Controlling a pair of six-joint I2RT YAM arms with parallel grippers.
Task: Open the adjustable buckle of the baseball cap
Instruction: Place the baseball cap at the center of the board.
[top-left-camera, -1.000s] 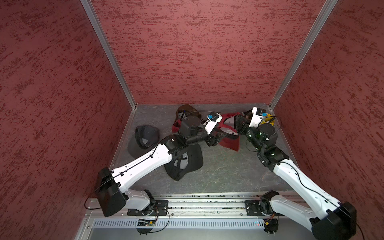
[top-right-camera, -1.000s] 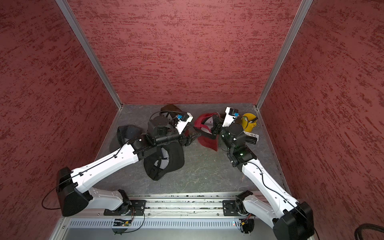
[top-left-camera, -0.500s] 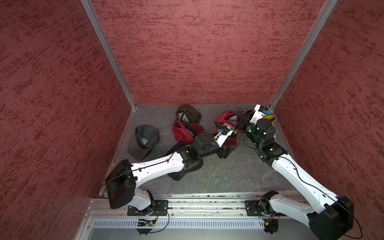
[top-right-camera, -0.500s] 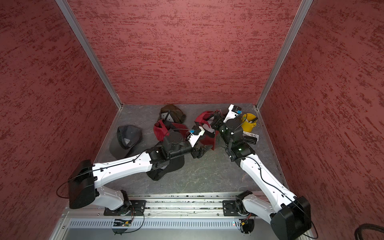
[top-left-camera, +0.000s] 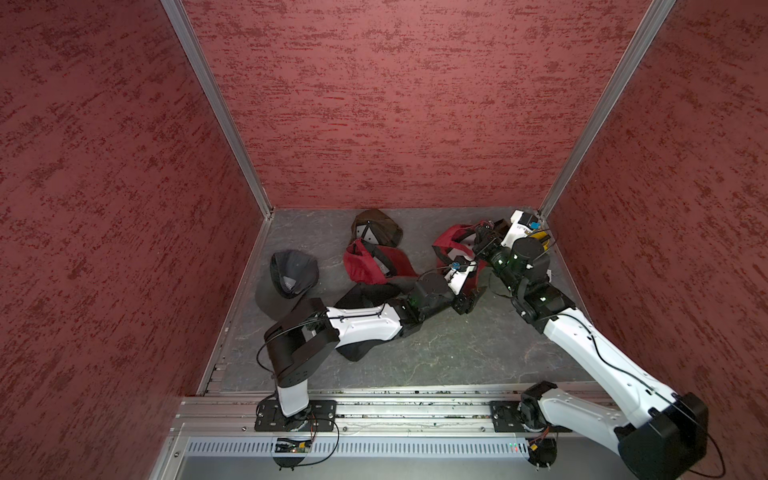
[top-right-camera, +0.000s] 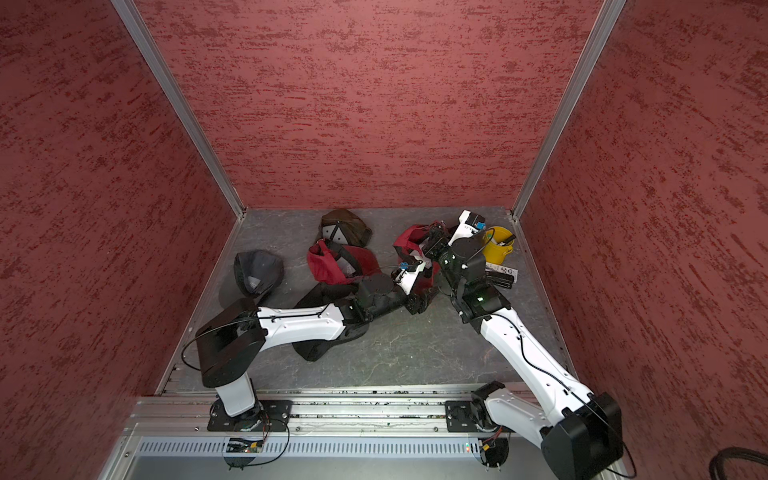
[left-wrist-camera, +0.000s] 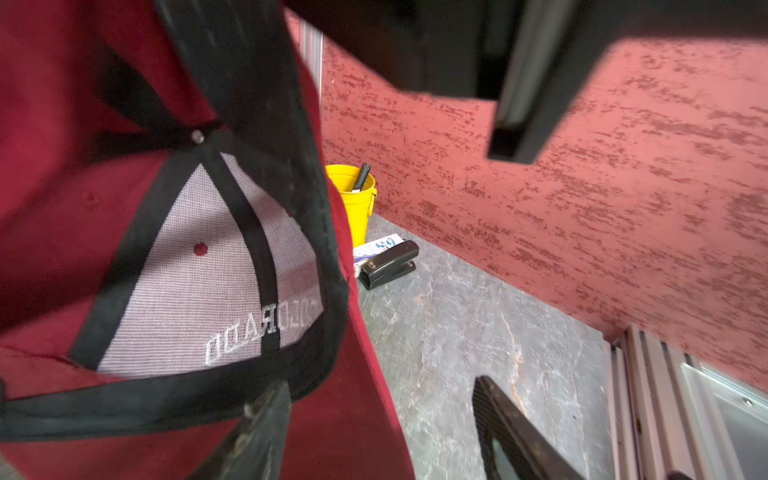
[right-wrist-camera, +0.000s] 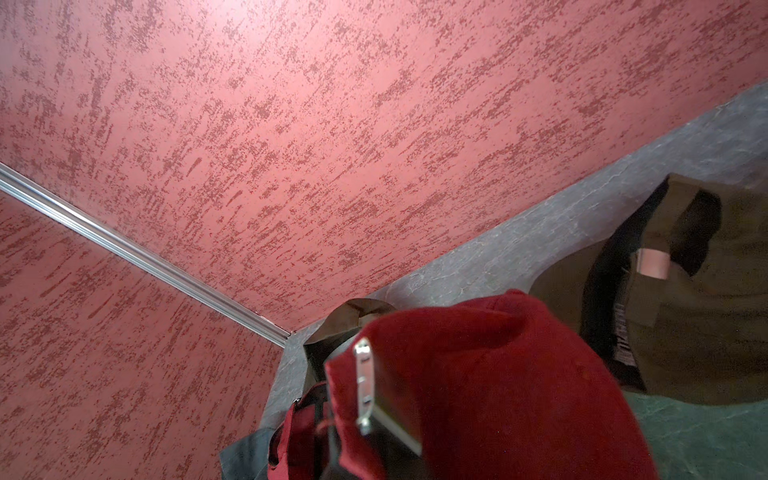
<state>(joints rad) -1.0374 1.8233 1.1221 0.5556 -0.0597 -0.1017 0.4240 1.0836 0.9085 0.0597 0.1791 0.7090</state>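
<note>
Grey veined floor (top-left-camera: 436, 353), mottled red plaster walls (top-left-camera: 395, 104). I find my right gripper (top-left-camera: 482, 232) clamped on the soft red baseball cap (top-left-camera: 451, 241). My left gripper (left-wrist-camera: 376, 388) stands wide, gripping nothing, near its stiff brim (left-wrist-camera: 340, 440).

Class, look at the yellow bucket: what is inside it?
Inside the yellow bucket, a dark pen-like stick leans on the rim. The bottom is hidden by the bucket's own wall.

Soft, even light falls from overhead: the walls (top-left-camera: 374, 104) high above my left tool (top-left-camera: 471, 299) glow brightest, while the grey surface (top-left-camera: 436, 353) beneath it sits dimmer, with only faint, soft-edged shadows. Glare streaks the metal rail (top-left-camera: 395, 392) far behind it. Right against that tool, the red cap (left-wrist-camera: 124, 208) smears soft and my fingers (left-wrist-camera: 507, 419) blur. Both top views stay sharp.
</note>
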